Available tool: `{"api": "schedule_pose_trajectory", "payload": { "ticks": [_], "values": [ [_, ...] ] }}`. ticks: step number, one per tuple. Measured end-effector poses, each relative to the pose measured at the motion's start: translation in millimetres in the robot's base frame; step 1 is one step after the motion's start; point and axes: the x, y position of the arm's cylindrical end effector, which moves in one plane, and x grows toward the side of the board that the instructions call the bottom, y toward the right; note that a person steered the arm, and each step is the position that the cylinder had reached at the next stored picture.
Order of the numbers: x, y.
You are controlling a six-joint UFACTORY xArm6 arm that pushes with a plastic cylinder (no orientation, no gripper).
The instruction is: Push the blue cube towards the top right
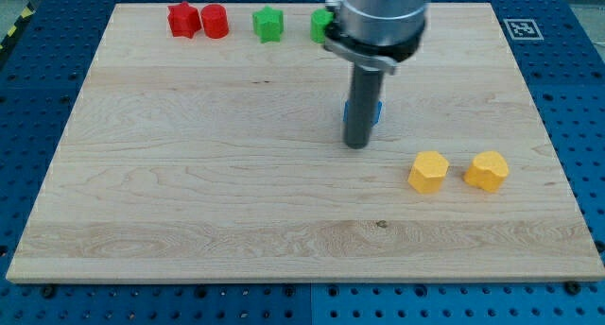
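The blue cube (375, 111) sits near the middle of the wooden board (189, 174), mostly hidden behind my rod; only slivers of blue show at the rod's right and left sides. My tip (356, 145) rests on the board just below and slightly left of the cube, touching or nearly touching it. The arm's grey body comes down from the view's top.
Two red blocks (183, 20) (215, 21) and a green star-like block (268, 24) line the top edge; another green block (322, 25) is partly hidden by the arm. Two yellow blocks (428, 171) (487, 170) lie at the lower right.
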Motion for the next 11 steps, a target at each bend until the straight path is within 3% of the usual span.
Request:
{"api": "schedule_pose_trajectory", "payload": {
  "ticks": [1, 5, 7, 11],
  "values": [
    [-5.6, -17.3],
    [-39.6, 74.8],
    [-67.0, 69.1],
    [-44.7, 54.4]
  ]
}}
